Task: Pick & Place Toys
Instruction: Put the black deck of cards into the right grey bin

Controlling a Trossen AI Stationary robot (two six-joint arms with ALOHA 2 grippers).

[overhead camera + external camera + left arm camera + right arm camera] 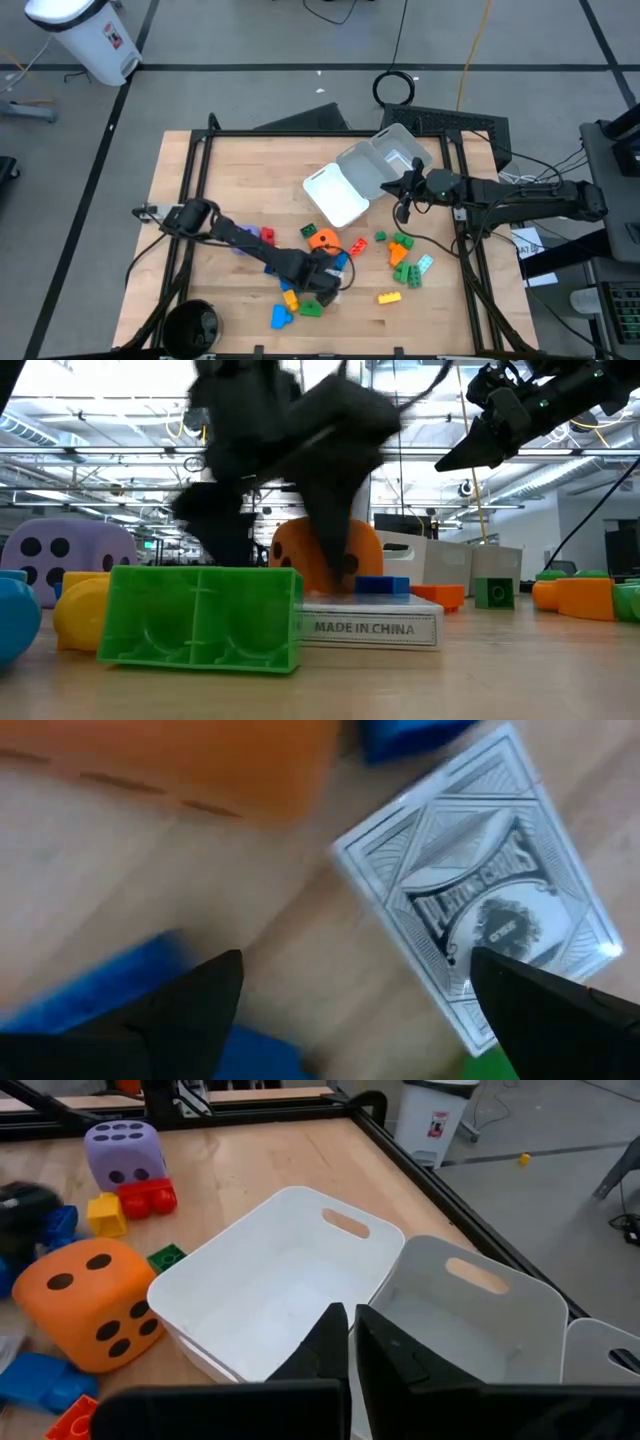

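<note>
Green brick [200, 615] nearest in the low view, hollow underside showing, long axis across. Behind it a flat white card box [480, 910] (glossy, printed) lies on the wooden worktop [230, 190], set diagonally under the left gripper [355, 995], fingers wide apart, holding nothing. Rounded orange die [90, 1305] next. Right gripper [350, 1345], fingers pressed together, empty, hovers over the smooth white tray [235, 1285].

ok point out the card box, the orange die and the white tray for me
card box [480, 910]: left wrist view, middle of its printed face.
orange die [90, 1305]: right wrist view, its dotted side face.
white tray [300, 1230]: right wrist view, its far wall beside the handle slot.
</note>
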